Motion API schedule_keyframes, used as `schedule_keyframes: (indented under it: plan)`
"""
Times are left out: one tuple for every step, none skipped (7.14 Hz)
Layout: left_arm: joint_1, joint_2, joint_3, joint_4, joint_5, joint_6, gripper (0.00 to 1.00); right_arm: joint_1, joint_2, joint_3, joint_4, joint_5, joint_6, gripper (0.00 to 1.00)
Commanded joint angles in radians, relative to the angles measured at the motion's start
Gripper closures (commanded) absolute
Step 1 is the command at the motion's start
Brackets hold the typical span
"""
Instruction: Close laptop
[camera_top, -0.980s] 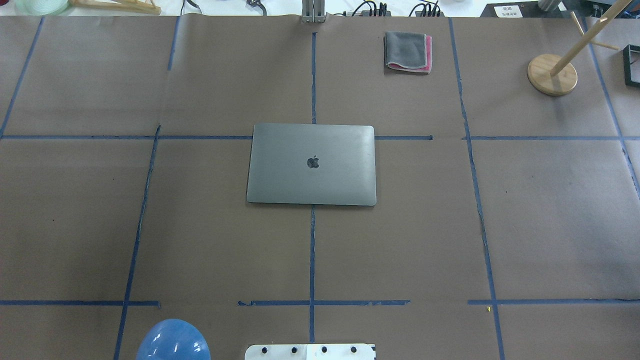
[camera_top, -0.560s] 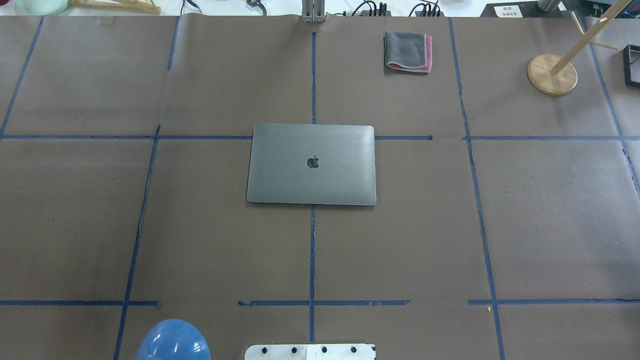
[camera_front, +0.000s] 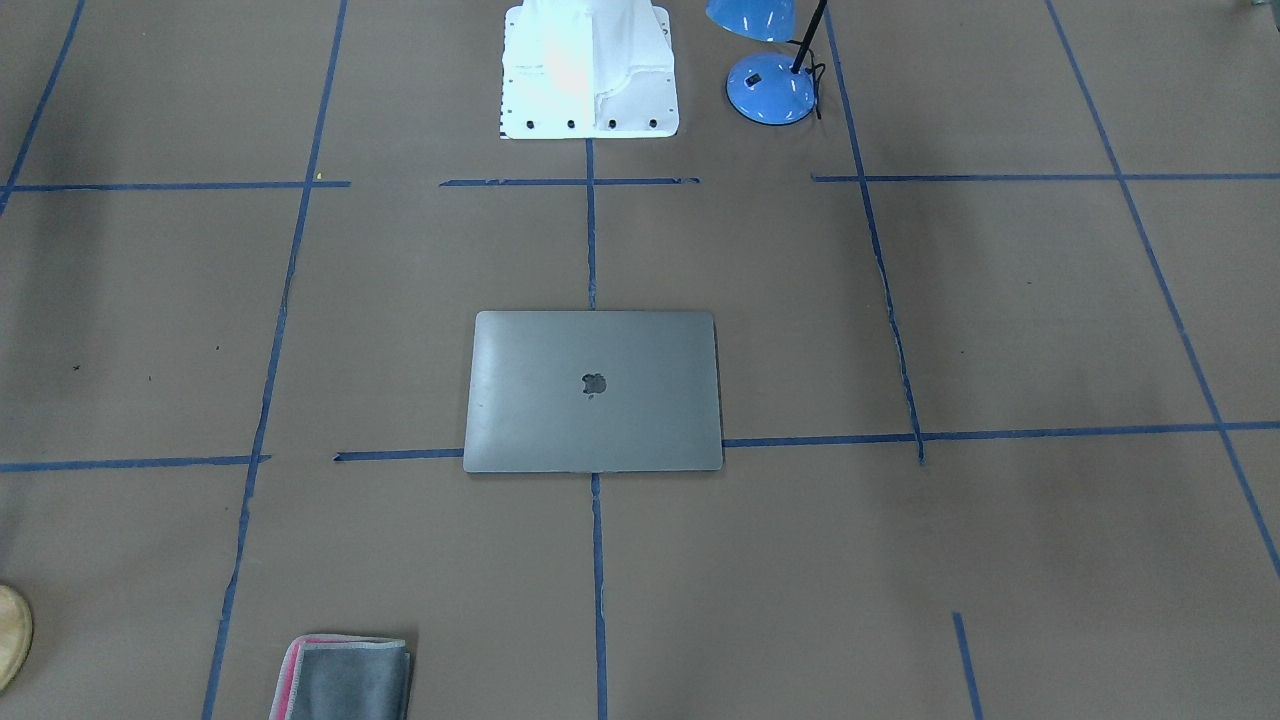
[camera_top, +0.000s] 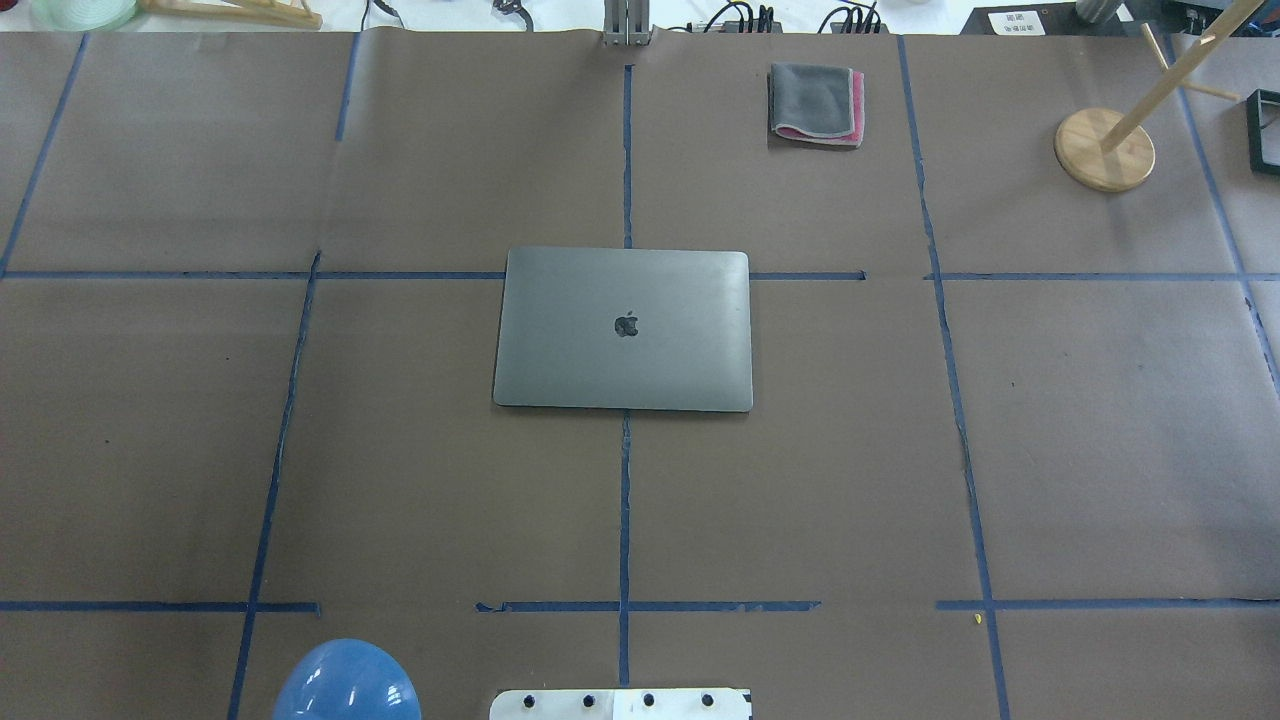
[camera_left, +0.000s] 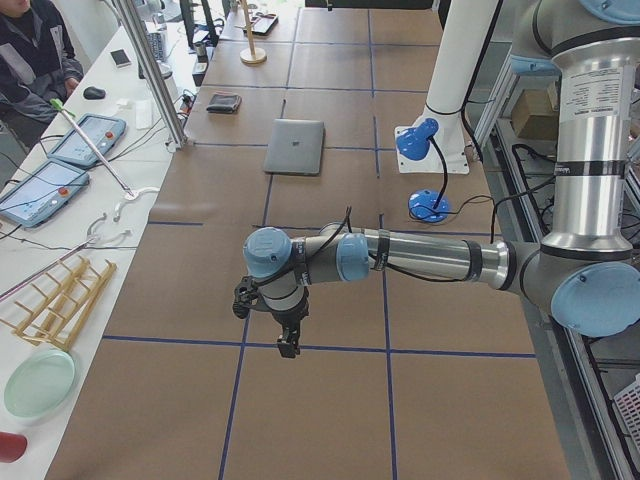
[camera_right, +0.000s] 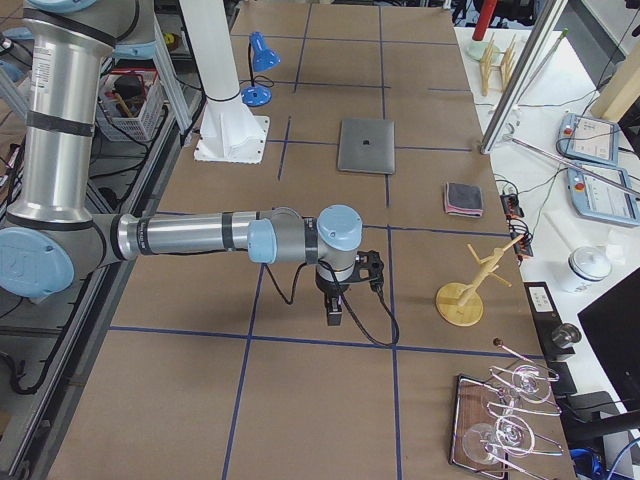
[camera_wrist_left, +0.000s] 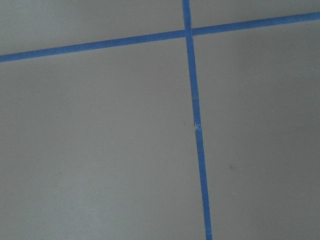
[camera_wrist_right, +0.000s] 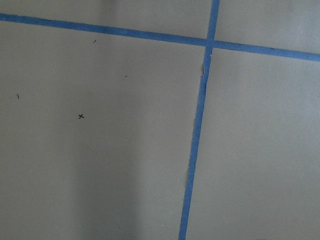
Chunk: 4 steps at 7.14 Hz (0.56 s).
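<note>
Nothing has moved: the laptop (camera_top: 622, 328) lies shut, so we look done. We cannot tell if our left hand (camera_left: 287, 347) or right hand (camera_right: 333, 317) is open.

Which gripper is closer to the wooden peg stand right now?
Right. The right gripper hangs over the table on the robot's side of the wooden peg stand, fairly close. The left gripper is at the table's opposite end, beyond the laptop.

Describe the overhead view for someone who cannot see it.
A closed grey laptop lies flat, logo up, centred on a brown-papered table crossed by blue tape lines. A folded grey cloth sits beyond it to the right.
</note>
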Motion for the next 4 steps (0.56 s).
schedule_keyframes:
  plan:
    - [0.005,0.005,0.0,-0.002,-0.002,-0.002,0.01,0.0,-0.003,-0.006,0.002,0.0,0.001,0.0]
    - [0.003,0.008,-0.003,-0.002,-0.002,0.004,0.01,0.0,-0.003,-0.005,0.002,0.0,0.001,0.0]
    - [0.008,0.016,-0.004,-0.002,0.003,0.003,0.01,0.0,-0.004,-0.006,0.002,0.0,0.001,0.0]
    - [0.008,0.019,-0.006,-0.002,0.0,0.003,0.01,0.0,-0.007,-0.005,0.002,0.001,0.001,0.0]
